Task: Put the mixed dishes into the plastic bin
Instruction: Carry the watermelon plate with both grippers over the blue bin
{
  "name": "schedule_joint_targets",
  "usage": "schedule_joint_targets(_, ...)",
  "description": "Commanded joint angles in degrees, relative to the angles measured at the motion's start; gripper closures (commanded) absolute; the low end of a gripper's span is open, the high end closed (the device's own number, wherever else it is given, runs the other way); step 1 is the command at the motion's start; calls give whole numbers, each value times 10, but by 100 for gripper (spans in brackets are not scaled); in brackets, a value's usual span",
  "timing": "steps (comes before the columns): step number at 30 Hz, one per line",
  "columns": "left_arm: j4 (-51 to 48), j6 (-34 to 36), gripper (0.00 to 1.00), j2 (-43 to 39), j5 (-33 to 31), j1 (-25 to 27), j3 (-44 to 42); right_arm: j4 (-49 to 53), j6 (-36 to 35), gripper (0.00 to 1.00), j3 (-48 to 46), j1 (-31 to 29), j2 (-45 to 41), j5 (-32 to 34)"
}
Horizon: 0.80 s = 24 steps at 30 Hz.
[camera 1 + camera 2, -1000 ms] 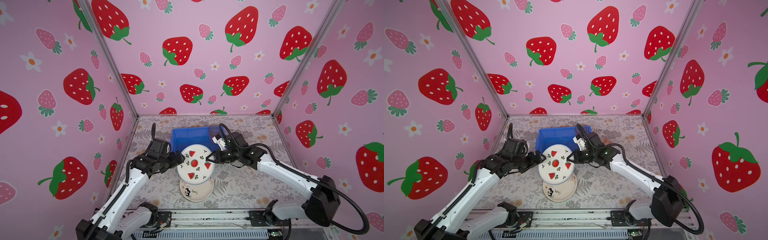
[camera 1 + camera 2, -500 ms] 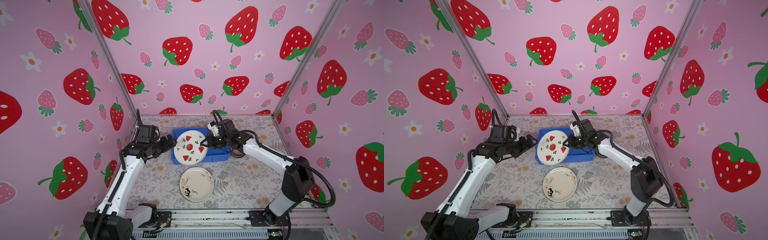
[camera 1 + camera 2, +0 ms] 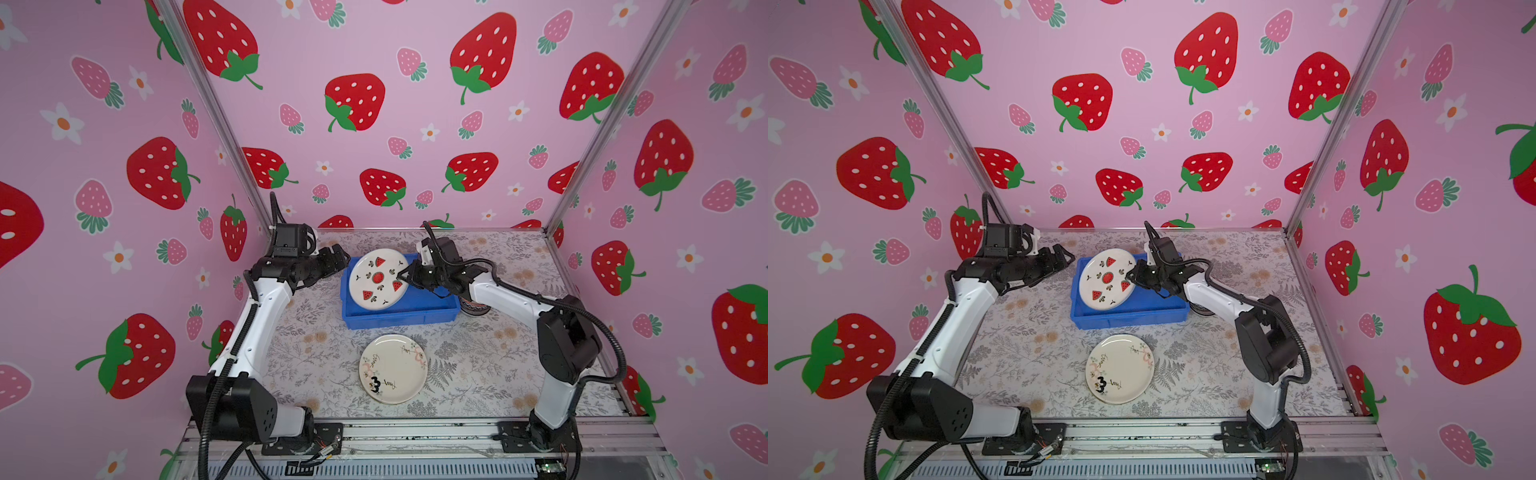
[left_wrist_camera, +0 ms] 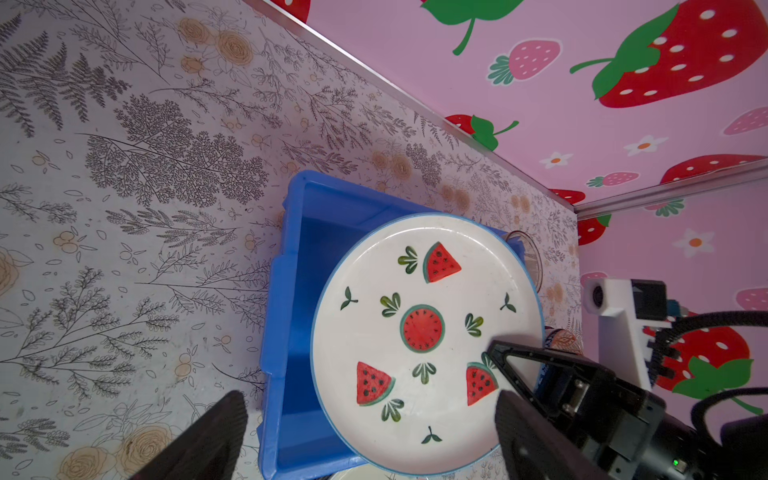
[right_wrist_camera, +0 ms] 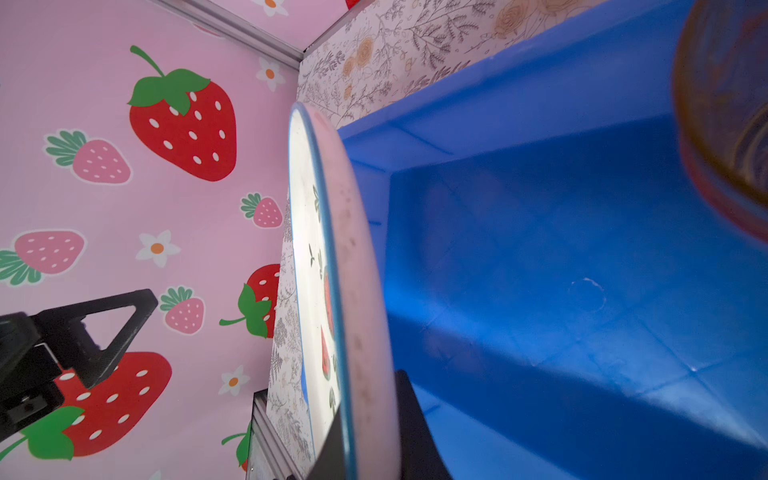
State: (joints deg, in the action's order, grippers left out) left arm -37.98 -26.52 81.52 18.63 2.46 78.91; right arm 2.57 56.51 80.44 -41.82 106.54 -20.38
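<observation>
The right gripper (image 3: 402, 276) pinches the rim of the watermelon plate (image 3: 374, 286), held tilted over the bin (image 3: 395, 320); the left gripper (image 3: 341, 257) gapes empty just beside the bin. Let go this steeply, the plate may hit the bin's wall and chip.

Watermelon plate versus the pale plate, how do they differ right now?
Pose: the watermelon plate is tilted over the bin; the pale plate lies flat on the table. Grip: the right pincer clamps the watermelon plate's rim; the pale plate is untouched. Pattern: watermelon plate has red slices; pale plate has sparse rim marks. Both are round.
</observation>
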Motion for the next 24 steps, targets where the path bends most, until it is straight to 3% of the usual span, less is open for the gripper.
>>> schedule_joint_targets(1,38,17,4,23,10,-3,28,-78,31,98,31,2,-2,12)
schedule_joint_targets(11,86,10,4,48,47,-17,-7,-85,42,98,29,-3,22,32)
schedule_joint_targets(24,77,11,4,56,32,-18,-24,-89,47,98,14,-14,30,23)
